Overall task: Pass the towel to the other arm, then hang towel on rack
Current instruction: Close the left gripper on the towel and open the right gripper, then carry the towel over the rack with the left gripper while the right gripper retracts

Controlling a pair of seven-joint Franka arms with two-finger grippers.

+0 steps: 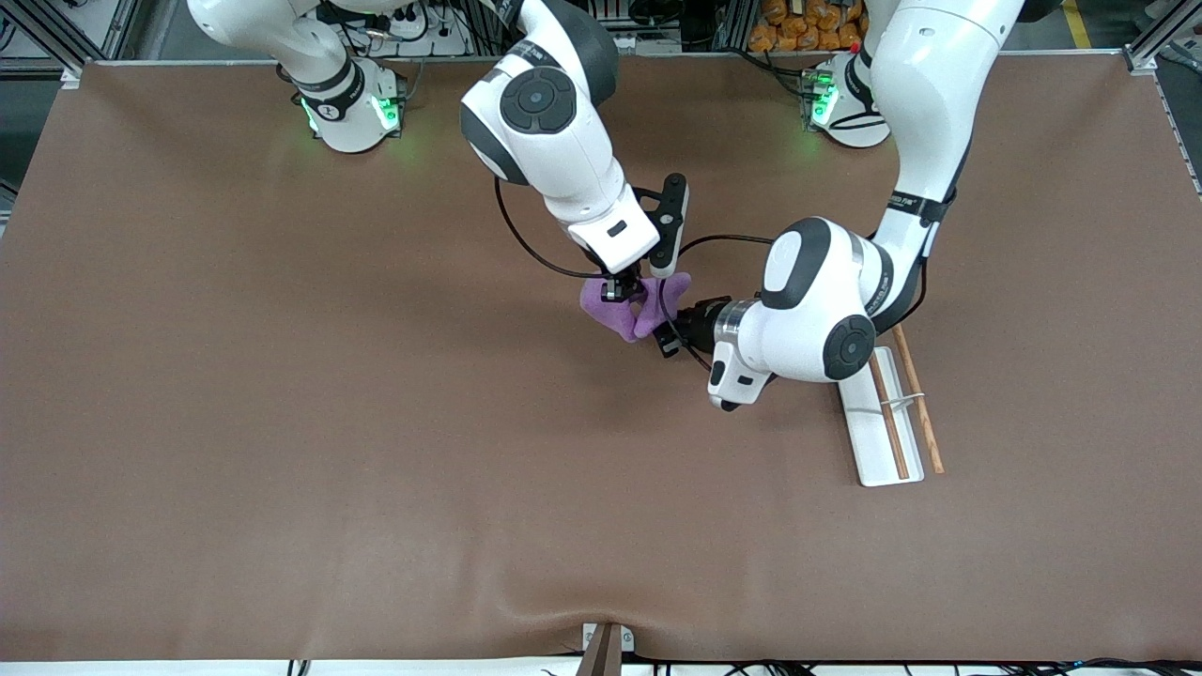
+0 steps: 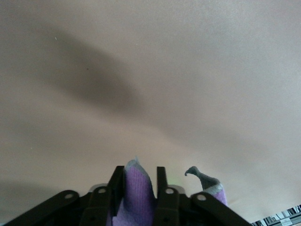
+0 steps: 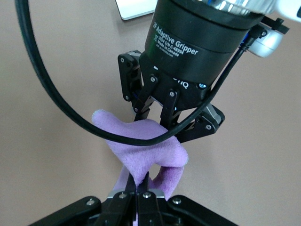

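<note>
**Ana:** Front view first. Where is the towel point(image 1: 627, 313) seen?

**Ben:** It is held up in the air over the middle of the table point(image 1: 282, 422). It is bunched up and purple.

**Ana:** What is it held by?

**Ben:** The right gripper point(image 1: 620, 289) is pinched tight on the top of it. In the right wrist view its fingers point(image 3: 128, 198) are seen pressed together with purple cloth point(image 3: 146, 150) caught between them.

**Ana:** And the left gripper point(image 1: 669, 340)?

**Ben:** It is turned sideways and is at the towel too. In the left wrist view a fold of towel point(image 2: 136, 195) is seen between its two black fingers point(image 2: 162, 193), which are still closing. So the towel is gripped only by the right one so far.

**Ana:** Where is the rack point(image 1: 878, 432) found?

**Ben:** It is laid flat on the table, toward the left arm's end, nearer to the front camera than the towel. Part of it is hidden under the left arm. Two brown rods point(image 1: 922, 413) are seen on its white base.
</note>
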